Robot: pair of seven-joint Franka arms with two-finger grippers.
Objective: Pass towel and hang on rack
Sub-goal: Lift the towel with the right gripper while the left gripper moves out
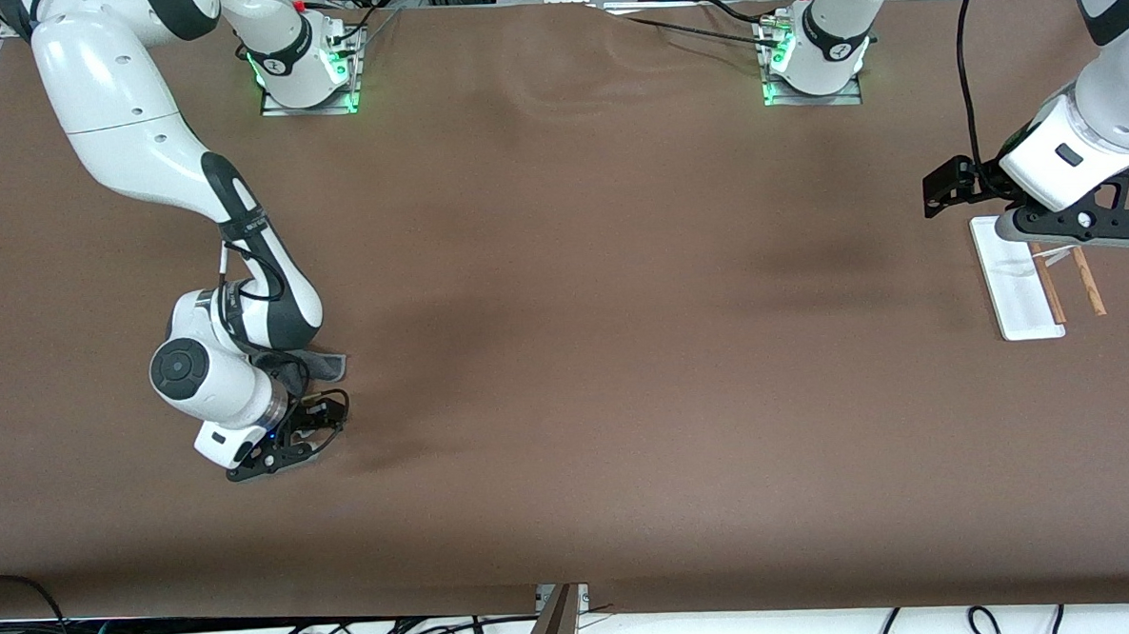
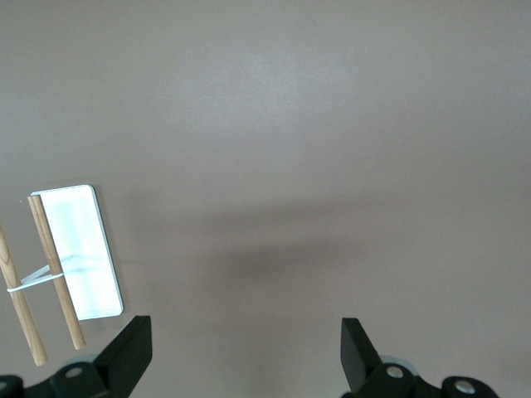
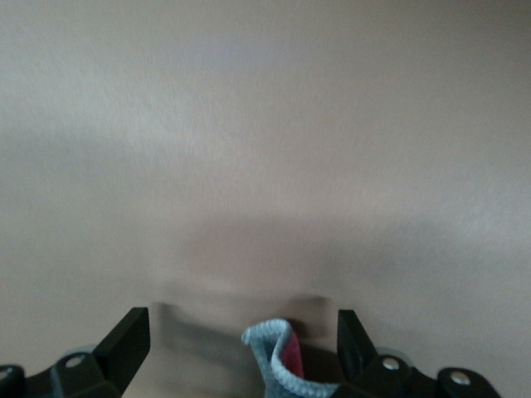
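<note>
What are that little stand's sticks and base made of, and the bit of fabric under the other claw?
The rack: its two rods look like bare light-brown wood, matte with faint grain; the base is smooth, slightly glossy white, probably plastic or coated board. The towel looks like soft fuzzy cloth, perhaps microfibre, grey with a pink-red side showing.

Soft cloth towel [image 3: 282,361] (fuzzy edge); rack [image 1: 1018,283] glossy white, wooden rods.

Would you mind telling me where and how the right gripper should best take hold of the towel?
Probably by the raised, folded corner of the towel, coming straight down from above. That fold stands up off the table between the open fingers of the right gripper, so closing there should pinch cloth without scraping the surface.
</note>
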